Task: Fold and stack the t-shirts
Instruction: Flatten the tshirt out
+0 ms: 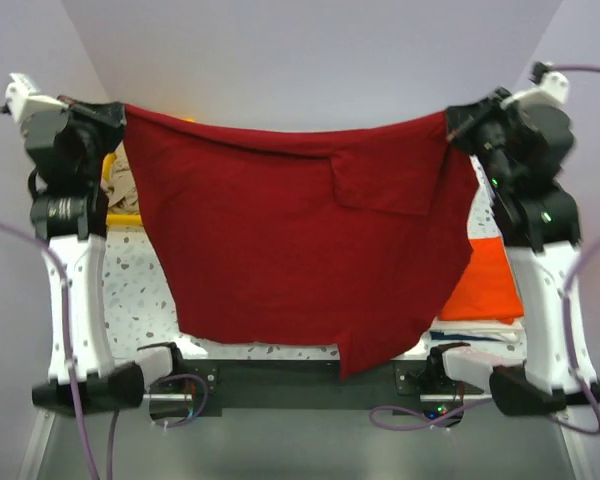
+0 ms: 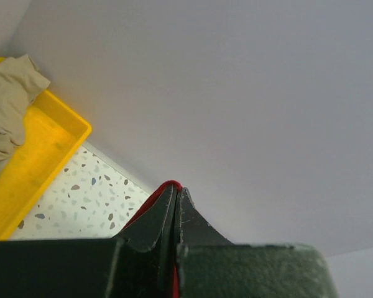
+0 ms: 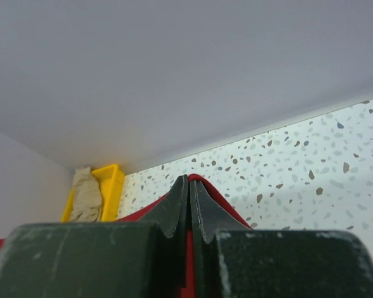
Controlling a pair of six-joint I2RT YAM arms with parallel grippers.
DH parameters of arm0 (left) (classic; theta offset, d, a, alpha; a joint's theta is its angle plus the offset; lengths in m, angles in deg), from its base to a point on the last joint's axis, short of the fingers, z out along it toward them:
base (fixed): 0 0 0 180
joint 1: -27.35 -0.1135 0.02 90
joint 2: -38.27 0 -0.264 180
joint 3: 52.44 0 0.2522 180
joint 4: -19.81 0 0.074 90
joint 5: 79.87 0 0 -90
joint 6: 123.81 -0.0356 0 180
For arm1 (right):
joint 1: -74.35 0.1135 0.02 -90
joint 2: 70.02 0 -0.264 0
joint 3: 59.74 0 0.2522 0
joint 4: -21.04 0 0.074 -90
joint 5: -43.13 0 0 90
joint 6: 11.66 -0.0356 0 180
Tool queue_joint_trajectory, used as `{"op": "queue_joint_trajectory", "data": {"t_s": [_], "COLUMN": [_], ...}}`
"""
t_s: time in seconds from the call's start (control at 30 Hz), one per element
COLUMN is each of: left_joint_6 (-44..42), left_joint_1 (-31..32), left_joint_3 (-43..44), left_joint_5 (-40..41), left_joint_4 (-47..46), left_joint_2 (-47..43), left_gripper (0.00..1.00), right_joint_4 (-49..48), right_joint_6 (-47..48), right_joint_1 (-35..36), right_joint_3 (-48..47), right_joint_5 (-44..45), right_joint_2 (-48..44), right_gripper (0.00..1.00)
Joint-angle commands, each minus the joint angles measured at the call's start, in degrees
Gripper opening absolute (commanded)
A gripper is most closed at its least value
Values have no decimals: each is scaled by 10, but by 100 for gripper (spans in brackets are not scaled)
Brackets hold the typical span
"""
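The dark red t-shirt (image 1: pixel 290 240) hangs spread wide in the air between both arms, its lower edge drooping toward the near table edge. My left gripper (image 1: pixel 118 112) is shut on its left top corner; a red edge (image 2: pixel 166 186) shows at the closed fingertips. My right gripper (image 1: pixel 456 128) is shut on its right top corner, with red cloth (image 3: pixel 205 186) pinched between the jaws. The tan-beige t-shirt (image 2: pixel 6 105) lies crumpled in the yellow tray (image 2: pixel 43 155). The bright orange t-shirt (image 1: pixel 485 285) lies on the table at the right, over something white (image 1: pixel 475 328).
The yellow tray (image 1: pixel 120 215) stands at the back left behind my left arm; it also shows in the right wrist view (image 3: pixel 109 186). The speckled table (image 1: pixel 145 300) shows below the hanging shirt. A pale wall stands behind.
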Motion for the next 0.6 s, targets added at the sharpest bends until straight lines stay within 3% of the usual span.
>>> {"op": "queue_joint_trajectory", "data": {"t_s": [0.0, 0.13, 0.3, 0.43, 0.57], "left_joint_6": [21, 26, -5, 4, -3], "left_joint_1": [-3, -3, -7, -19, -29], "left_joint_3": [23, 139, 392, 413, 337], "left_joint_5": [-35, -85, -103, -129, -136], "left_joint_4": [-133, -158, -102, -126, -142], "left_joint_2": [98, 259, 380, 388, 353], "left_gripper": [0, 0, 0, 0, 0], "right_joint_4": [-147, -191, -184, -189, -194], "right_joint_6": [1, -7, -6, -8, -5], "right_joint_1": [-4, -4, -4, -4, -4], "right_joint_3": [-8, -89, -250, -287, -217], "right_joint_5": [1, -13, -13, -10, 7], "right_joint_2": [85, 187, 284, 283, 247], "right_gripper": [0, 0, 0, 0, 0]}}
